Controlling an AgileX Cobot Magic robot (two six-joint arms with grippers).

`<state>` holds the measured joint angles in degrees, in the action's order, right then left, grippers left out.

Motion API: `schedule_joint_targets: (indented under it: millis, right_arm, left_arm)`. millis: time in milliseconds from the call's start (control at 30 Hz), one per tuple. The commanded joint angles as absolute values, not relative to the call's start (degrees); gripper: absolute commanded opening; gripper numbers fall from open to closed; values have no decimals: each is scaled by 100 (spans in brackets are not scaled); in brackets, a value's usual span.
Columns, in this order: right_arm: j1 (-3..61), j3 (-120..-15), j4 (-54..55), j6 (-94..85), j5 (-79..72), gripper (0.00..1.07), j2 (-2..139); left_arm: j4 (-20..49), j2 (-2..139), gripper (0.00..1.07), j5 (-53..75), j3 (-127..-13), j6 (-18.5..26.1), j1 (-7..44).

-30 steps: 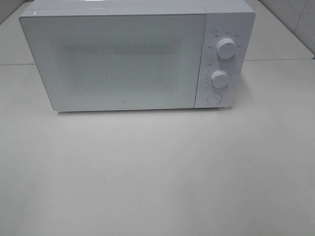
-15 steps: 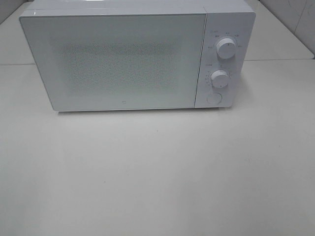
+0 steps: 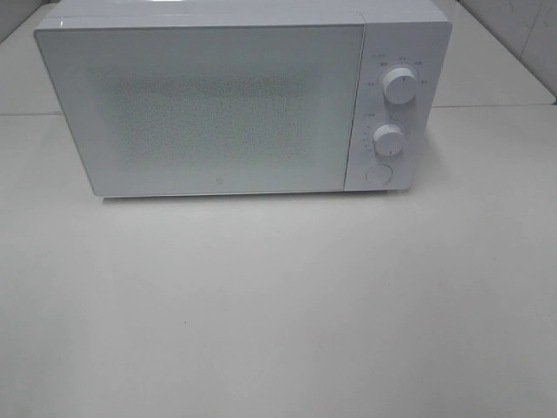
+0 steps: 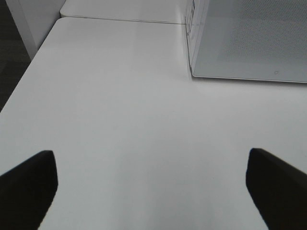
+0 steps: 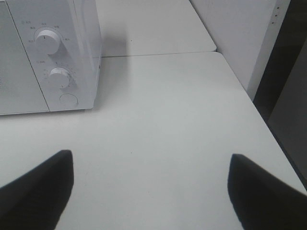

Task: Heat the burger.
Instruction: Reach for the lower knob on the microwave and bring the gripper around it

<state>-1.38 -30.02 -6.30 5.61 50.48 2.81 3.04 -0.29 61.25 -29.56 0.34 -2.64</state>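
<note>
No shift since before: microwave [image 3: 226,100] shut, left fingers [image 4: 29,187] and right fingers [image 5: 36,187] spread wide, empty.

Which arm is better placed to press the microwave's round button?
Right, probably. The button sits on the microwave's right side, near the open right gripper; the left gripper faces the door's far corner.

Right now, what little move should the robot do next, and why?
Probably bring the right gripper toward the microwave's knobs. The door is shut, no burger shows on the table, and that gripper is open, empty and nearest the controls. Whether the burger is inside, I cannot tell.
</note>
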Motion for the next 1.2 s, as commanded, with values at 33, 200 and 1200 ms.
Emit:
schedule_joint_targets:
  millis: [33,200,1200]
  right_arm:
    - [-178,-3048,-642,498,4566,80,602]
    - [-178,-3048,-642,498,3965,78,1152]
    - [-178,-3048,-688,498,521,76,4372]
  left_arm:
    - [309,-103,100,6125,-2951,0,-286]
    - [309,-103,100,6125,-2951,0,-286]
    - [309,-103,100,6125,-2951,0,-286]
